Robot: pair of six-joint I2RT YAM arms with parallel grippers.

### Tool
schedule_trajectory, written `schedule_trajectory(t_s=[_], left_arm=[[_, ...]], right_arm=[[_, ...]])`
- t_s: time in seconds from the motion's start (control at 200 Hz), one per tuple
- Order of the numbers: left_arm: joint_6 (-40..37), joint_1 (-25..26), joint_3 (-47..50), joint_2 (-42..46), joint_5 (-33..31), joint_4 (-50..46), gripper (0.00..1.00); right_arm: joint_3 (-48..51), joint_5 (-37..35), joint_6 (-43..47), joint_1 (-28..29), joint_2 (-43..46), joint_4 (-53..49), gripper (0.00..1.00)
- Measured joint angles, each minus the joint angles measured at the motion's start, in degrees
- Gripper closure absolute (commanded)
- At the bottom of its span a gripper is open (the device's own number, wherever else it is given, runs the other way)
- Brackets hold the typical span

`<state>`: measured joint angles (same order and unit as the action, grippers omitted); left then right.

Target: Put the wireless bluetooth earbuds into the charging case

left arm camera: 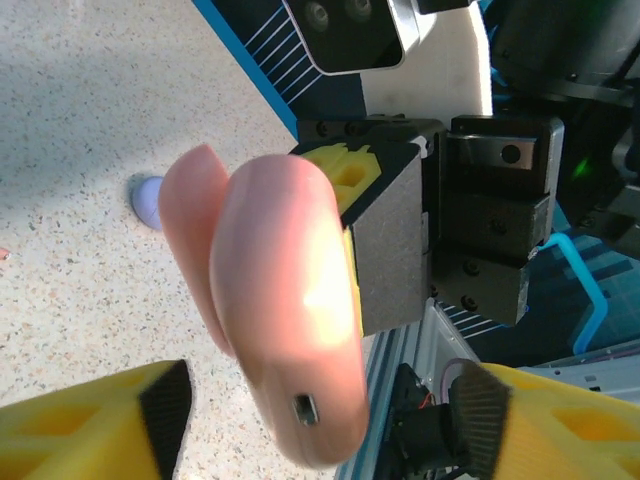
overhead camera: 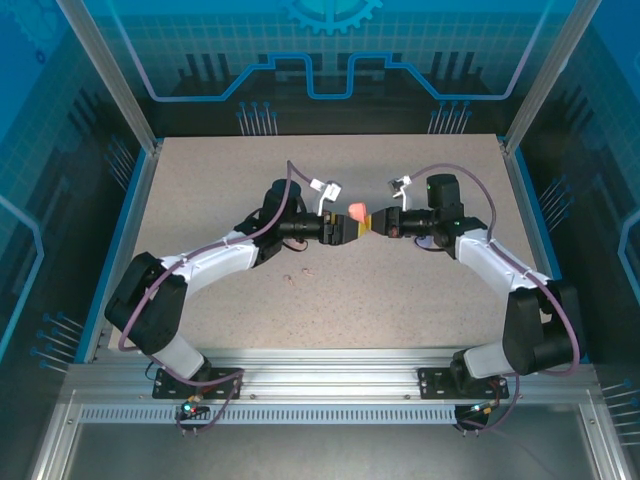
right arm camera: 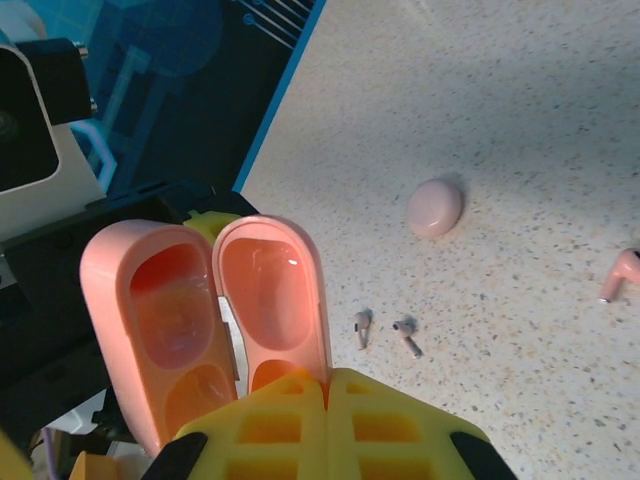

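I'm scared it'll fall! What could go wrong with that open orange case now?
Only the right gripper holds the open orange case; the left gripper is open, so the case might slip and drop. The earbuds on the table are tiny and may be hard to grab.

lab test cell (aluminium frame (overhead camera: 320, 372); blue panels (overhead camera: 330, 60))

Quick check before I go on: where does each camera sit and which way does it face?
Top: above and behind the bases, looking down on the table; both arms show, left gripper and right gripper either side of the case.
Left wrist: on the left arm, facing the right gripper and case; own fingers spread below.
Right wrist: over its shut fingers, down at the open case and earbuds.
Shared: all three see the case.
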<state>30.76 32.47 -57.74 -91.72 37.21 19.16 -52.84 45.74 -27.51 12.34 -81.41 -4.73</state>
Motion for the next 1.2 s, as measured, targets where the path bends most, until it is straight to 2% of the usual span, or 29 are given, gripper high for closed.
schedule_trajectory(t_s=[0.135,0.25,0.41,0.56,0.705,0.865,1.195], left_arm=[[-2.4,-0.9,-1.0,0.2,-0.6,-4.2,0.1],[-7.1,-2.7,-4.5,1.1,-0.3,-12.5,0.06],[-18.4,-5.4,-17.5,0.3,2.2,-30.4,0.02],[-29.7,-5.8,-30.2,-4.6,3.1,-45.7,0.02],[-37.4,-5.8,-36.6,-11.9,3.0,-57.5,0.11],[-42.5,-5.9,-41.8,-19.0,2.9,-67.5,0.19],[-47.5,-6.7,-48.9,-21.7,5.6,-77.0,0.34]], right_arm=[[-1.6,-2.9,1.7,0.0,-0.7,-3.3,1.0],[-4.1,-5.7,5.4,0.0,-2.0,-7.5,1.0],[-9.5,-10.6,14.0,1.1,-4.2,-14.1,1.0],[-13.2,-13.0,21.5,3.0,-7.2,-17.9,1.0],[-15.2,-14.3,27.4,4.7,-9.6,-21.3,1.0],[-16.2,-14.3,31.1,5.2,-10.9,-23.2,1.0],[-16.2,-14.0,33.0,5.3,-10.9,-23.8,1.0]])
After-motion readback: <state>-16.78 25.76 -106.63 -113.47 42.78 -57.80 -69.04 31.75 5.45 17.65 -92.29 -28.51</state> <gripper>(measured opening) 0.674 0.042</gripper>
